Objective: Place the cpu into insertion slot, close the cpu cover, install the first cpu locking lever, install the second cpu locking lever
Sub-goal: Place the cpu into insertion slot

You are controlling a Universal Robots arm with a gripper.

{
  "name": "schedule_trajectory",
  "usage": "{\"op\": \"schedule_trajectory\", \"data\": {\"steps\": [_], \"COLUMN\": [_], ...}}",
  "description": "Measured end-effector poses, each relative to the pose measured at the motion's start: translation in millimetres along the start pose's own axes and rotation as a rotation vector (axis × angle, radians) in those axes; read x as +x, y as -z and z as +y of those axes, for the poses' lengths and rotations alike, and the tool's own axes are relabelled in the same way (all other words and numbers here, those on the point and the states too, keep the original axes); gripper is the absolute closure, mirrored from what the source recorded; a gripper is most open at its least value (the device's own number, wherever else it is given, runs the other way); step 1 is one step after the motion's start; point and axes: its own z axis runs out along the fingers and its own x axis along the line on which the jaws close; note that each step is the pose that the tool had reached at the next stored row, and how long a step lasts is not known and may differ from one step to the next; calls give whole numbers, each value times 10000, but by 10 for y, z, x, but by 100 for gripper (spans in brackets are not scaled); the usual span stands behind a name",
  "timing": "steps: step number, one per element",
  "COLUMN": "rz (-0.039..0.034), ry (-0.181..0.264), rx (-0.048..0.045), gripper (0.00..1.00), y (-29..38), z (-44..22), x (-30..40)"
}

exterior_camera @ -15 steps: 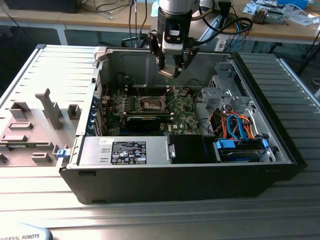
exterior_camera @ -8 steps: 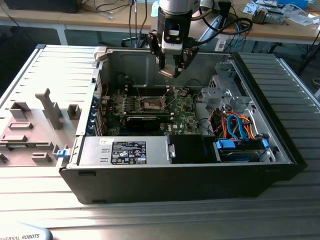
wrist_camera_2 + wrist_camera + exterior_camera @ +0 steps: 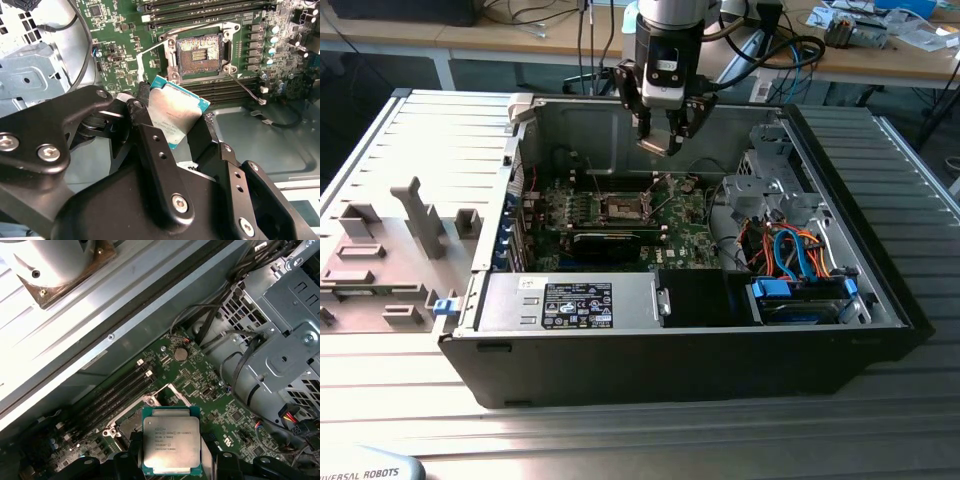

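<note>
My gripper point(image 3: 660, 138) hangs above the motherboard inside the open computer case, shut on the cpu point(image 3: 175, 112). The cpu is a flat square chip with a silvery top and green rim, gripped by two opposite edges, and it also shows in the first wrist view point(image 3: 171, 445). Below it lies the insertion slot point(image 3: 200, 52), uncovered, its contact field showing; in the exterior view the slot point(image 3: 623, 207) sits mid-board. The cpu cover point(image 3: 167, 391), a thin silvery frame, appears raised at the socket's edge. Two thin wire locking levers point(image 3: 149, 49) point(image 3: 245, 87) stick out from the socket, unlatched.
Black memory slots lie just in front of the socket in the exterior view. A grey power supply point(image 3: 570, 303) lines the near wall, with a drive cage and coloured cables point(image 3: 790, 250) on the exterior view's right. Memory slots point(image 3: 210, 6) run beside the socket.
</note>
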Motion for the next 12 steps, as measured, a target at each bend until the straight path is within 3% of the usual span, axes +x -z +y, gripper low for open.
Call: {"op": "schedule_trajectory", "data": {"steps": [12], "rz": [-18], "ry": [-207], "rx": [-4], "gripper": [46], "y": [0], "z": [0], "x": [0]}}
